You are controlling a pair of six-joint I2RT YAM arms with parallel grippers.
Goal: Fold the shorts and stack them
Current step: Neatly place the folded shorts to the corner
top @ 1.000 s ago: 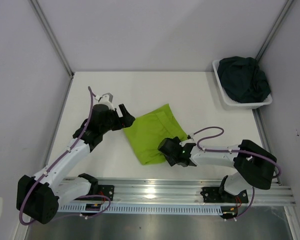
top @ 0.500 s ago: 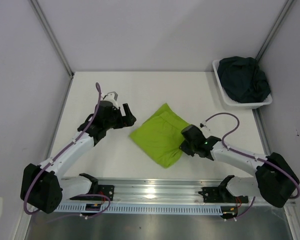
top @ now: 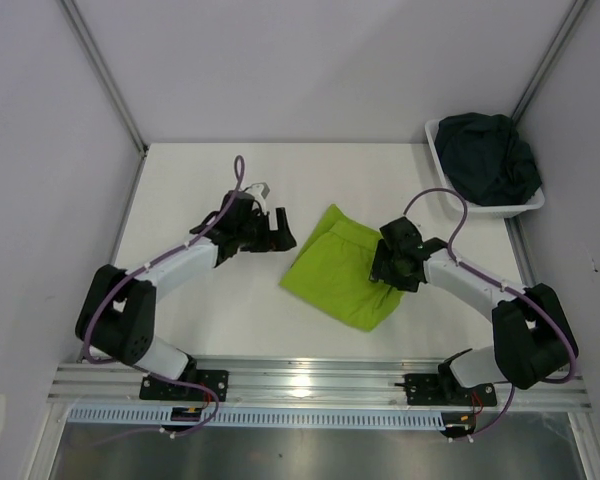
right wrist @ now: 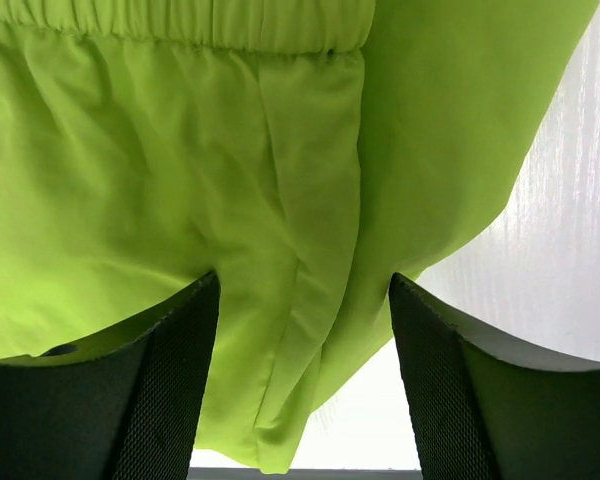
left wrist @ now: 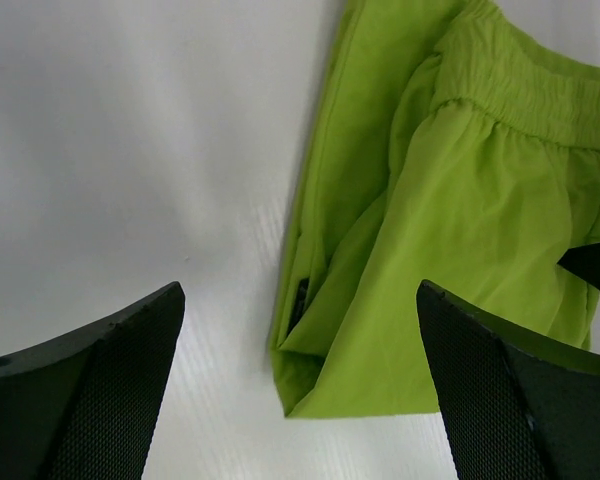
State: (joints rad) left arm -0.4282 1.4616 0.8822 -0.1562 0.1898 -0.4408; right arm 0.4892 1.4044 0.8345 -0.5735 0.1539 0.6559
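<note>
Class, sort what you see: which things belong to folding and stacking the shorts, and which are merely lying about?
Belong to the job: lime green shorts; dark shorts; left gripper and right gripper, both open.

Merely there: white basket holding the dark shorts; metal rail.

Two pairs of shorts: lime green pair, dark pair. One white basket. Two arms: left arm, right arm.
</note>
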